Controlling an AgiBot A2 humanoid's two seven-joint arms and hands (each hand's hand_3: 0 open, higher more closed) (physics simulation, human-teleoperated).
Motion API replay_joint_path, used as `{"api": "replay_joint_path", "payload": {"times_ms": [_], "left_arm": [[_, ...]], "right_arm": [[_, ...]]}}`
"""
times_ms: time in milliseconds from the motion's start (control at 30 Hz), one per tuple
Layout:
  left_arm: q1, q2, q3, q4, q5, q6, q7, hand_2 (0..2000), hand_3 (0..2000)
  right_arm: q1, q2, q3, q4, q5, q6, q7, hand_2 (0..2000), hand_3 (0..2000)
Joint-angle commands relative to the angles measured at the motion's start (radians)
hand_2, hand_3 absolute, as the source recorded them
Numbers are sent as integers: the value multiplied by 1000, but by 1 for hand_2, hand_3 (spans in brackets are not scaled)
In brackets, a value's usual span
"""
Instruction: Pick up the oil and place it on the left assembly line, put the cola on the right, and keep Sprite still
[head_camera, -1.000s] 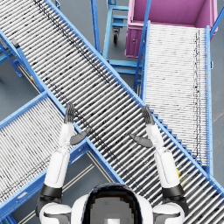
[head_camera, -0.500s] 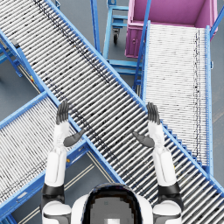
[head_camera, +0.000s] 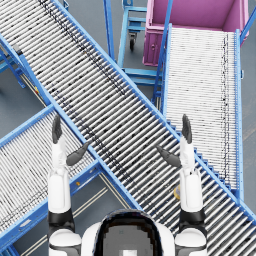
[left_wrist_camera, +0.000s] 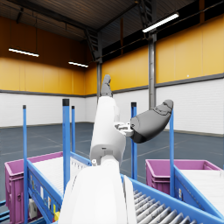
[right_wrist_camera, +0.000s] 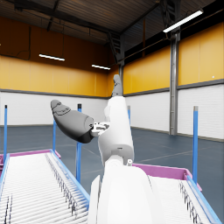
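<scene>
Head view. Three roller conveyors, each of close-set grey metal rollers in blue-painted side rails.
- The long central conveyor (head_camera: 100, 100) runs diagonally from 11 o'clock to 5 o'clock.
- The left assembly line (head_camera: 25, 165) lies at 8 o'clock.
- The right assembly line (head_camera: 200, 90) lies at 2 o'clock, and a smooth-walled pink bin (head_camera: 200, 12) butts its far end at 1 o'clock.
- The floor (head_camera: 15, 110) between the frames is matte grey.

The left hand (head_camera: 62, 147) is raised at 8 o'clock over the edge of the left line. Its dark fingers (head_camera: 56, 129) are straight and its thumb is spread wide; it holds nothing. The right hand (head_camera: 181, 147) at 4 o'clock mirrors it over the central rollers and is likewise empty and spread. A small yellow patch (head_camera: 176, 192) shows beside the right forearm; I cannot identify it. The position of the oil, cola and Sprite cannot be told from any view.

Left wrist view. The glossy white forearm ends in the left hand (left_wrist_camera: 118, 124), with its rounded dark thumb splayed sideways and the hand empty. Behind it stand blue posts (left_wrist_camera: 66, 131) and the hall wall (left_wrist_camera: 48, 83), orange above and white below.

Right wrist view. The right hand (right_wrist_camera: 105, 124) is in the same pose, apart and empty. White rollers show at 8 o'clock.
</scene>
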Motion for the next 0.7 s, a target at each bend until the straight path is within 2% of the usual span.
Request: {"api": "replay_joint_path", "payload": {"times_ms": [33,567,700], "left_arm": [[19,0,-29,-5,1,0,0,0,0],[7,17,-69,-6,2,0,0,0,0],[27,16,-71,-14,2,0,0,0,0]], "right_arm": [[17,-4,-35,5,1,0,0,0,0],[21,-23,-82,-4,2,0,0,0,0],[27,-27,-89,-4,2,0,0,0,0]]}}
